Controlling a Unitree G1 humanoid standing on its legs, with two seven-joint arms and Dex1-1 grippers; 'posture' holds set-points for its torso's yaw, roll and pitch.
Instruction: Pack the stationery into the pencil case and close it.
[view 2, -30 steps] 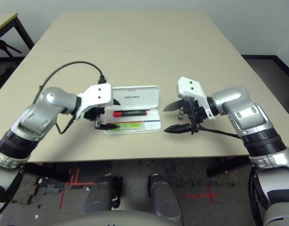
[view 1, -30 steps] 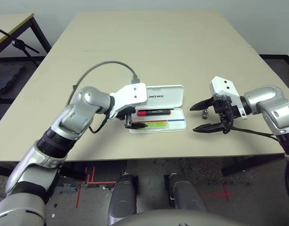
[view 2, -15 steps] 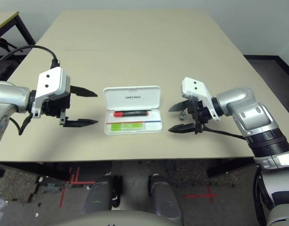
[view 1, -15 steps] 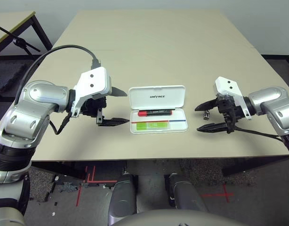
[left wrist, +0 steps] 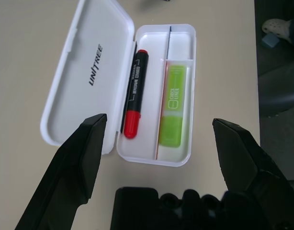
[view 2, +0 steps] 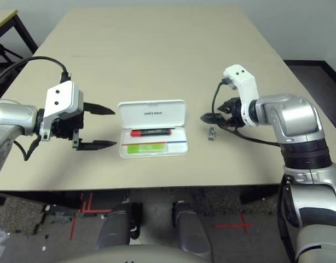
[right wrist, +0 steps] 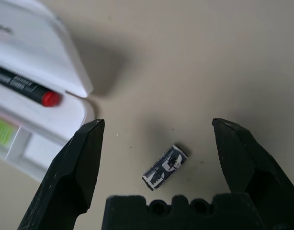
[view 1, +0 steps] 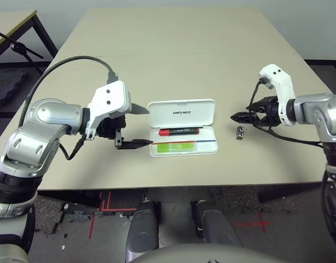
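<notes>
The white pencil case (view 1: 182, 113) lies open at the table's middle, lid flat behind its tray. In the tray lie the red marker (view 1: 179, 131) and, in front of it, the lime-green highlighter (view 1: 176, 146). My left gripper (view 1: 138, 126) stands open just left of the case, holding nothing; in the left wrist view its fingers frame the marker (left wrist: 134, 96) and highlighter (left wrist: 175, 103). The small silver-and-black piece (view 1: 239, 132) lies on the table right of the case. My right gripper (view 1: 237, 116) hovers open just behind it, and the piece (right wrist: 164, 167) shows between its fingers, untouched.
A second table (view 1: 9, 24) and a black stand leg (view 1: 20, 49) are at the far left, off this table. The table's front edge (view 1: 173, 183) runs a short way in front of the case. Bare tabletop stretches behind the case.
My left gripper drew back leftward from the tray, leaving the highlighter there, then edged back toward the case. My right gripper turned edge-on, shifting behind the metal piece.
</notes>
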